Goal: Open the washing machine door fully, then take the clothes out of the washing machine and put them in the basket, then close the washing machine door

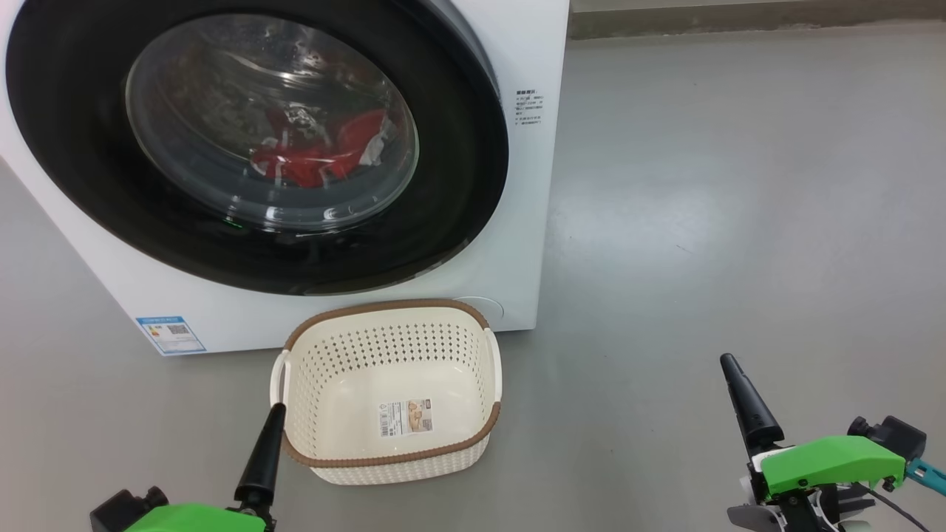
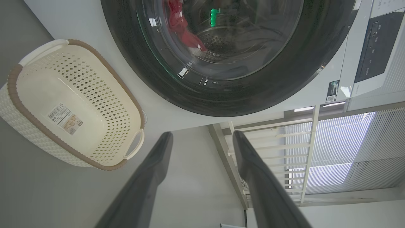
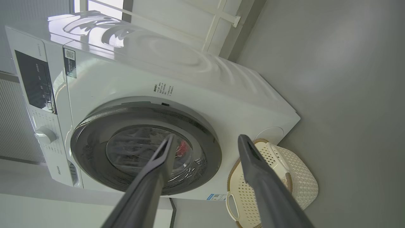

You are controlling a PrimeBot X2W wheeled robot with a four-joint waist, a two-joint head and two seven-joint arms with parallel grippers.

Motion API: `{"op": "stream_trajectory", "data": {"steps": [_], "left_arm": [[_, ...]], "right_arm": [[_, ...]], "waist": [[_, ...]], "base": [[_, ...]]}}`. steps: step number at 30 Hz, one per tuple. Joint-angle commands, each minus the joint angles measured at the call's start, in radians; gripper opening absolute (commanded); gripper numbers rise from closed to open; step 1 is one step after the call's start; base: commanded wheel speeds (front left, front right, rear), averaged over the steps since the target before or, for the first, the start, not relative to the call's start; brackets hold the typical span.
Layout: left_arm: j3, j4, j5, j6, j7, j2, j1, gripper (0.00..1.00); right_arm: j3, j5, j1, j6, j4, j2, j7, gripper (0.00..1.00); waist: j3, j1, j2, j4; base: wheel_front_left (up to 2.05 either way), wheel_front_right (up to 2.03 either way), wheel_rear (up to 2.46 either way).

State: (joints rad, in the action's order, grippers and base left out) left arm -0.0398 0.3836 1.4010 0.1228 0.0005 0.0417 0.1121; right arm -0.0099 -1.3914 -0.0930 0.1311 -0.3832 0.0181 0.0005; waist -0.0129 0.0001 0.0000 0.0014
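The white washing machine (image 1: 517, 222) stands at the upper left, and its door (image 1: 458, 148), black-rimmed with a glass bowl, lies flat against the front. Red clothes (image 1: 318, 155) with white patches show through the glass. On the floor just before the machine sits the cream basket (image 1: 384, 307), holding nothing but its sticker. My left gripper (image 2: 202, 134) is open and free, its finger (image 1: 262, 451) beside the basket's near-left corner. My right gripper (image 3: 207, 137) is open too, well right of the basket, pointing towards the door (image 3: 91, 145).
Bare grey floor (image 1: 739, 222) spreads to the right of the machine and basket. A low wall skirting (image 1: 739, 22) runs along the far edge. The machine's control panel (image 3: 34, 82) and dial (image 3: 46, 135) sit above the door. White railings and blinds (image 2: 332, 148) stand behind the machine.
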Motion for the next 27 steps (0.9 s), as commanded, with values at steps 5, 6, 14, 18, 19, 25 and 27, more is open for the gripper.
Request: {"op": "stream_trajectory", "data": {"steps": [5, 6, 14, 18, 19, 25, 27], "left_arm": [[0.004, -0.025, -0.098, 0.003, -0.023, 0.01, 0.062, 1.0], [0.005, -0.026, -0.116, 0.003, -0.026, 0.009, 0.064, 1.0], [0.011, -0.012, -0.264, 0.004, -0.049, 0.003, 0.083, 1.0], [0.009, -0.001, -0.336, 0.002, -0.061, 0.001, 0.095, 1.0], [0.008, 0.002, -0.354, 0.0, -0.064, 0.001, 0.099, 1.0], [0.0, 0.013, -0.478, -0.012, -0.085, 0.001, 0.117, 1.0], [0.002, 0.015, -0.503, -0.015, -0.09, 0.0, 0.121, 1.0]], "right_arm": [[0.028, 0.09, -0.076, 0.0, 0.013, 0.012, -0.022, 1.0], [0.03, 0.103, -0.079, 0.0, 0.012, 0.012, -0.025, 1.0], [0.049, 0.218, -0.102, 0.0, 0.003, 0.014, -0.049, 1.0], [0.056, 0.273, -0.114, 0.0, 0.0, 0.015, -0.061, 1.0], [0.056, 0.289, -0.117, 0.0, 0.0, 0.016, -0.063, 1.0], [0.064, 0.396, -0.136, 0.0, 0.008, 0.017, -0.084, 1.0], [0.065, 0.429, -0.141, 0.0, 0.007, 0.018, -0.09, 1.0]], "waist": [[-0.003, -0.0001, 0.0, 0.0], [-0.004, -0.0001, 0.0, 0.0], [-0.007, -0.0001, 0.0, -0.002], [-0.008, -0.0001, 0.0, -0.003], [-0.008, -0.0001, 0.0, -0.004], [-0.009, -0.0001, 0.0, -0.008], [-0.009, -0.0001, 0.0, -0.009]], "base": [[0.0, 0.0, 0.0], [0.0, 0.0, 0.0], [0.0, 0.0, 0.0], [0.0, 0.0, 0.0], [0.0, 0.0, 0.0], [0.0, 0.0, 0.0], [0.0, 0.0, 0.0]]}}
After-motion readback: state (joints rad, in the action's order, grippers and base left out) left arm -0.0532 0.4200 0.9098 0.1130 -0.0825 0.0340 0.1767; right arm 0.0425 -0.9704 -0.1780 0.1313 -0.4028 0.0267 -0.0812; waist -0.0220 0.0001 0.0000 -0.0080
